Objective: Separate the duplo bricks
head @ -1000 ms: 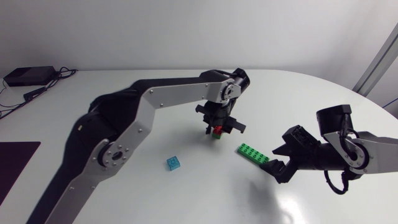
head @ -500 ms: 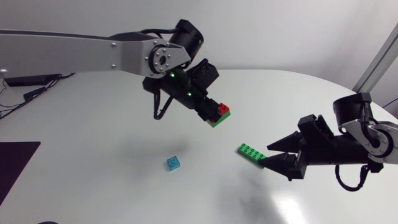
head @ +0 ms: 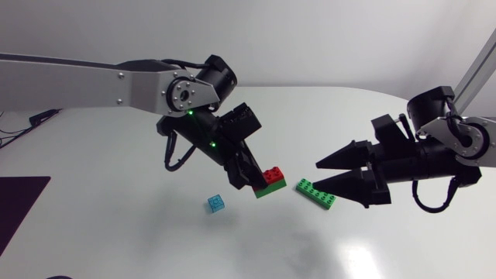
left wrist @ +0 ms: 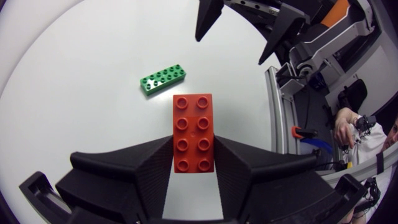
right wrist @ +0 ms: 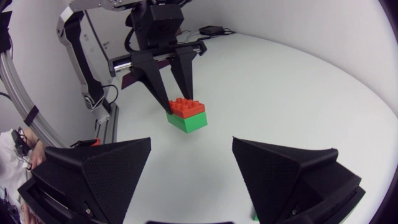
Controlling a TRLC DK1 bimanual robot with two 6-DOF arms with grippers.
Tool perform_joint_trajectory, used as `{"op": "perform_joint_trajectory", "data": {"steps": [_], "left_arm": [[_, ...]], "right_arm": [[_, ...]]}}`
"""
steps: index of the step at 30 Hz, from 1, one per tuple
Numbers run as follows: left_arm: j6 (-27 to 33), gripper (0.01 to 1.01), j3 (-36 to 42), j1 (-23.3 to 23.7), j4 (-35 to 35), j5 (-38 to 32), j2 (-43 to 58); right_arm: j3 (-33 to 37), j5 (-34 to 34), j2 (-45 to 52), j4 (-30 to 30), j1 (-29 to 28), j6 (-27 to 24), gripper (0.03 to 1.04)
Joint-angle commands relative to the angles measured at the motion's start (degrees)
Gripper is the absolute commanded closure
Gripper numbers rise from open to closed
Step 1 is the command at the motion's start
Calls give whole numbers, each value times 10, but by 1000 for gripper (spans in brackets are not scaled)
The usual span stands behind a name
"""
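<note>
**Four bricks, two of them pinched in the left claw**

Two stacked bricks sit in the left gripper [head: 254, 177]: a red brick [head: 273, 175] on top of a green brick [head: 268, 189]; the fingers are drawn in narrow and press the red brick from both sides, so the claw grips the pair; the pair hangs clear of the table [head: 387, 248].

The right gripper [head: 321, 173] is spread wide and holds nothing; its two fingertips point toward the left claw, and the long green brick [head: 315, 193] lies on the table just under its lower fingertip, beside the held pair.

The left wrist view shows only the studded top of the red brick [left wrist: 194, 132] between the fingers of its own gripper [left wrist: 193, 148]; the green brick beneath is hidden there; ahead of the claw lies the long green brick [left wrist: 163, 78], and beyond that the spread tips of the right gripper [left wrist: 239, 28].

The right wrist view shows the stack from the side, ahead of its own wide-open gripper [right wrist: 191, 142]: red brick [right wrist: 186, 107] over green brick [right wrist: 190, 122], with the left gripper [right wrist: 176, 98] coming down onto the red one.

Only the head view shows the small blue brick [head: 216, 203], alone on the table, below and behind the left claw.

Count: one red, one green, one long green, one blue.
</note>
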Motion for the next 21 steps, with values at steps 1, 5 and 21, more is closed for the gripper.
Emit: {"op": "perform_joint_trajectory", "data": {"steps": [1,5,21], "left_arm": [[35,828,-1,-5,-28,28,-27],[59,828,15,-2,-73,68,-27],[97,828,23,-17,-136,118,-37]], "right_arm": [[12,-20,11,-33,15,-45,125],[24,-37,18,-93,32,-104,125],[45,-39,36,-110,105,-92,162]]}}
